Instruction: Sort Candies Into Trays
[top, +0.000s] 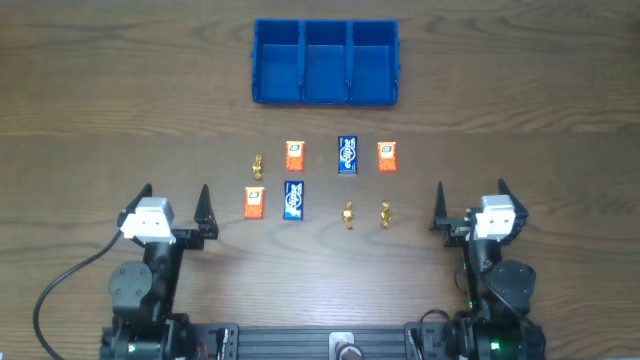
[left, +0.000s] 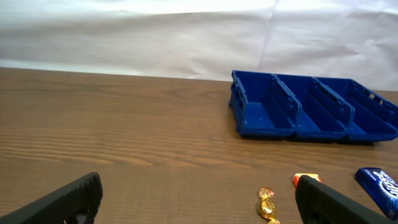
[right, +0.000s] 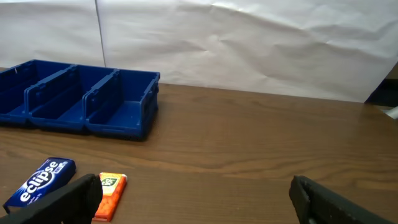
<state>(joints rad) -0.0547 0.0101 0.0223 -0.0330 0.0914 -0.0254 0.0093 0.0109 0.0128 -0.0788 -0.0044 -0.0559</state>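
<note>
Three orange rectangular candy boxes (top: 294, 155), two blue flat gum packs (top: 347, 155) and three gold foil-wrapped sweets (top: 257, 166) lie in two rows mid-frame in the top view. The blue plastic three-compartment tray (top: 325, 98) sits above them at upper centre. The left gripper (top: 176, 192) at lower left and the right gripper (top: 470, 188) at lower right stand released, jaws spread wide.

Left wrist view: the tray (left: 267, 127) stands beyond one sweet (left: 268, 205), one box (left: 305, 178) and one pack (left: 379, 186).

Right wrist view: a pack (right: 40, 182) and a box (right: 111, 196) lie side by side before the tray (right: 118, 127).
</note>
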